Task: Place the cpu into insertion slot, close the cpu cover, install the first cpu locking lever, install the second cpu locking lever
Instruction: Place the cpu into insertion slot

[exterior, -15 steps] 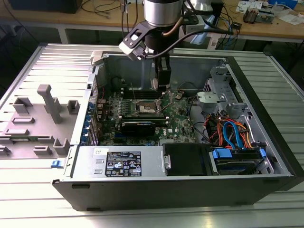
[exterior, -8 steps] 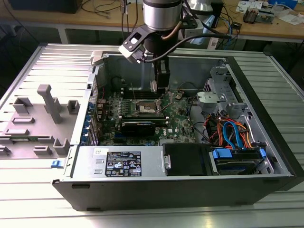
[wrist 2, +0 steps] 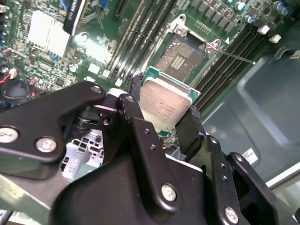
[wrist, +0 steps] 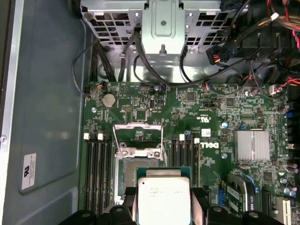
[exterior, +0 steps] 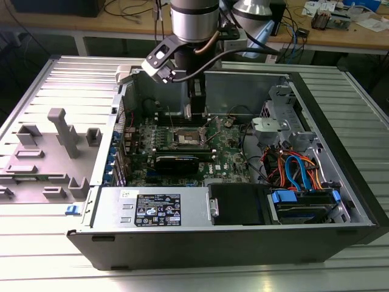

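Open desktop computer case of black and grey sheet metal (exterior: 200, 240), lying on its side on a ribbed metal table (exterior: 36, 261), with the silver robot arm (exterior: 194, 18) reaching down into it from the far side. The black two-fingered gripper (wrist 2: 163, 115) is clenched on the cpu (wrist 2: 165, 101), a small flat square chip with a silvery-grey metal top. Its fingers (wrist 2: 132, 115) press on two opposite edges, a grip that probably keeps the underside free for seating. The cpu hangs above the green circuit board (wrist: 187, 117), near the insertion slot (wrist: 127, 171) and not yet in it. This slot is the square socket with a dark centre and thin metal rim, set between the long black memory slots (wrist: 96, 173). The cpu cover (wrist: 138, 124), a thin silver-grey metal frame with a large square window, stands hinged up on the side of the socket toward the grey drive cage (wrist: 161, 28), leaving the opening free. A thin wire locking lever (wrist 2: 234, 56) juts out beside the socket, apparently unlatched so that the cover can stand open.
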Motion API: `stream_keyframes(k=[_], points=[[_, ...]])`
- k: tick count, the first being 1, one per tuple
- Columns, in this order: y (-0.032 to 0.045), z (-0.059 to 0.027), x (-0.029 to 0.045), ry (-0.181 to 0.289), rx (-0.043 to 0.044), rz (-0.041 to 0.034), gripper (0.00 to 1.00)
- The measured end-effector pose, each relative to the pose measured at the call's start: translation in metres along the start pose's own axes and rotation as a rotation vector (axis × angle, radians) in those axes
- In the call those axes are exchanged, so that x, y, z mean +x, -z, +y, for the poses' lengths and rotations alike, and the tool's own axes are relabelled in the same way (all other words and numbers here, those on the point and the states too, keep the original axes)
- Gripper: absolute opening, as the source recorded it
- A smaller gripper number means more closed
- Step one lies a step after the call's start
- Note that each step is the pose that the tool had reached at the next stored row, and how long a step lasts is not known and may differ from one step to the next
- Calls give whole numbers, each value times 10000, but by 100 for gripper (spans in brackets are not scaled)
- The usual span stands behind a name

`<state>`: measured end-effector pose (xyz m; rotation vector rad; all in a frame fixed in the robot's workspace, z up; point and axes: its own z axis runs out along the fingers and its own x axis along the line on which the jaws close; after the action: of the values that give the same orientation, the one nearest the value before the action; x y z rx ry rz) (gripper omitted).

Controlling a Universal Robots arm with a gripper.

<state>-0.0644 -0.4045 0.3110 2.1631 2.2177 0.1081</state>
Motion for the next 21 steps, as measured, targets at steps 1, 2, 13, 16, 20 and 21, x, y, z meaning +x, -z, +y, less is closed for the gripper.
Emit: stream_keyframes(k=[1, 2, 13, 16, 20, 21], points=[[-25, -14, 43, -2, 0, 2, 55], [-48, -17, 71, -13, 0, 5, 55], [-360, -48, 178, -354, -6, -22, 55], [-421, -54, 187, -411, -8, -25, 55], [-453, -60, 195, -439, -8, -30, 55], [-464, -60, 201, -439, -9, -28, 55]])
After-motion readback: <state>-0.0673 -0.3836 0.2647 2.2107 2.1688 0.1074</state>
